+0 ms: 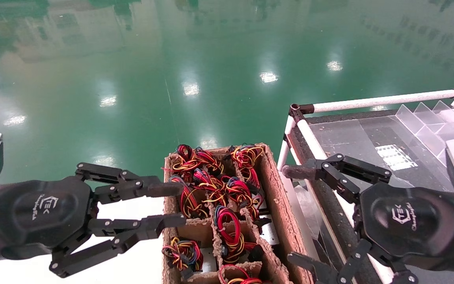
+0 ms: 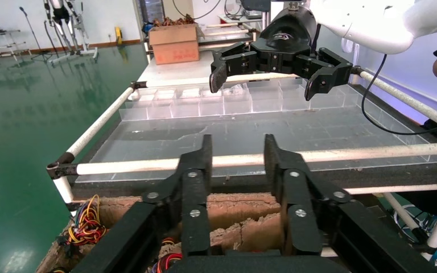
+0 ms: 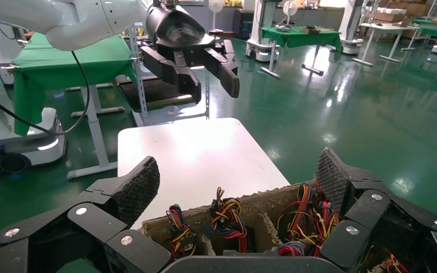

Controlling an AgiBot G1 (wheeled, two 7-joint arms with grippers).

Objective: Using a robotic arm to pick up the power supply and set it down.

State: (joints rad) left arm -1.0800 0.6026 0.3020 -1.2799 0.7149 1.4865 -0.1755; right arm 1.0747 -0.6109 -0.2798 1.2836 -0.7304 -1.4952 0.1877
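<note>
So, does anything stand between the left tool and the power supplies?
Nothing separate. The open left tool sits at the cardboard tray's left wall; looped wire bundles lie over the power supplies, hiding most of their metal.

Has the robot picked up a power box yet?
Not yet. Both the left gripper and the right gripper are open and empty, either side of the cardboard tray. The wire bundles sit in it. Grabbing, lifting and setting down are all left.

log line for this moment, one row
stage: pre-grasp | left gripper: open, at cardboard tray left edge | right gripper: open, right of tray | power supplies: in tray, none held
</note>
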